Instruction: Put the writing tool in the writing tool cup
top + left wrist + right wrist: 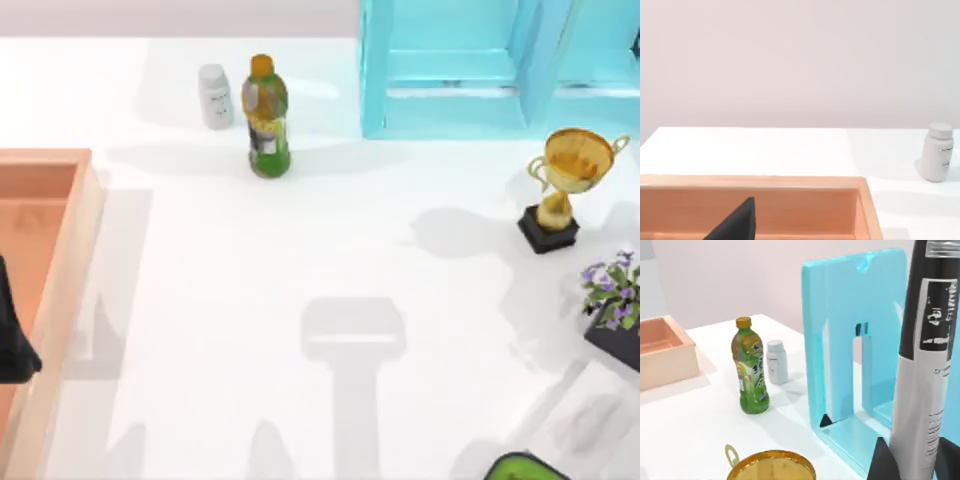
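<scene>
Your slim black marker pen with the white label band (927,365) stands upright and close before the right wrist camera, its lower end seated between the two dark fingers (881,460) of the right pincer (912,462), which look clamped on it. Held vertical like that, it reads as ready for a straight drop into a cup, tip or tail first I cannot tell. No writing tool cup is plain to see; the green, black-rimmed object (518,467) at the near edge of the top view, right of centre, may be the cup or part of the arm, so treat that as open. Beyond the pen stands the pale blue open-frame rack (855,345), and past it the green plastic bottle with the orange cap (750,367) beside the small white pill bottle (776,361), both upright and well apart from the pen. The rim of the gold trophy cup on its black base (772,466) sits just below the wrist camera; mind it on any descent. In the top view a potted plant with purple flowers (612,290) stands at the right edge of the white surface (300,260). Your left pincer (12,345) is parked over the shallow orange wooden tray (85,230) at the left; whether it is apart or together, I cannot tell.
</scene>
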